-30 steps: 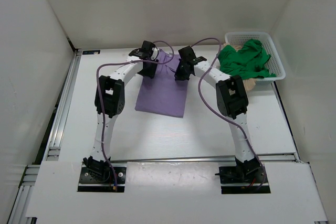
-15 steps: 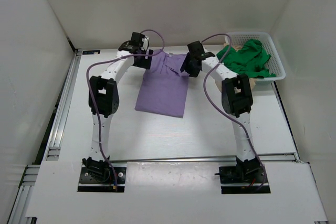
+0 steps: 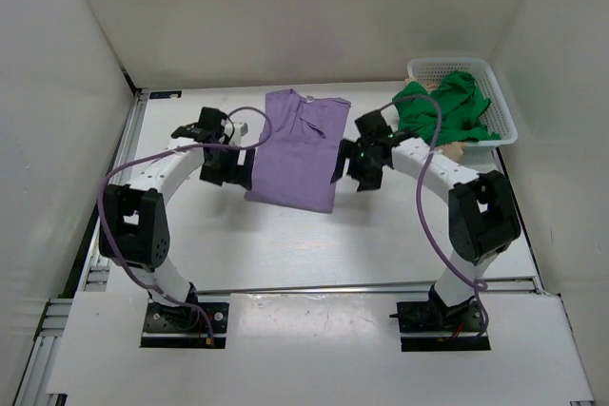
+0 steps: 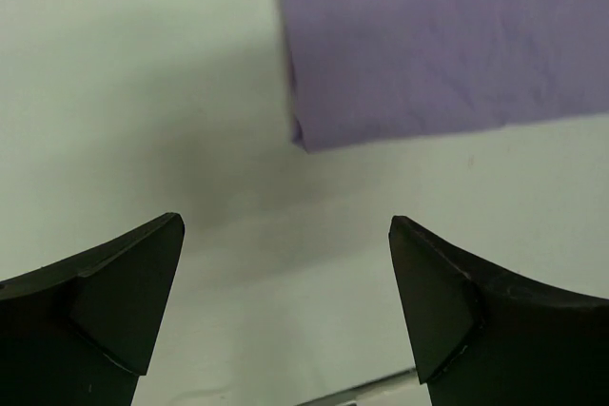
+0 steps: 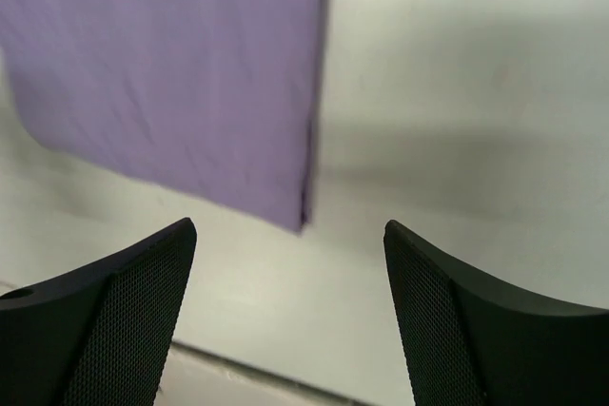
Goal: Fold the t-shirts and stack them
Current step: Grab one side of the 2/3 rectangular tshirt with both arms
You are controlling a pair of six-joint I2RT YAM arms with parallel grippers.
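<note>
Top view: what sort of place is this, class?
Likely a robot lab booth: white walls box in the table, two arms are bolted at its edge, a green shirt sits in a basket.

A white mesh basket (image 3: 459,61) stands at the far right corner of the white worktop (image 3: 285,244). A metal rail (image 3: 108,225) runs along its left edge.

A folded t-shirt (image 3: 300,149) lies flat on the table (image 3: 285,244), central and toward the far side. The left hand (image 3: 233,166) is just beside its left edge, the right hand (image 3: 350,164) just beside its right edge. At far right, a basket (image 3: 502,111) holds a second t-shirt (image 3: 447,106).
</note>
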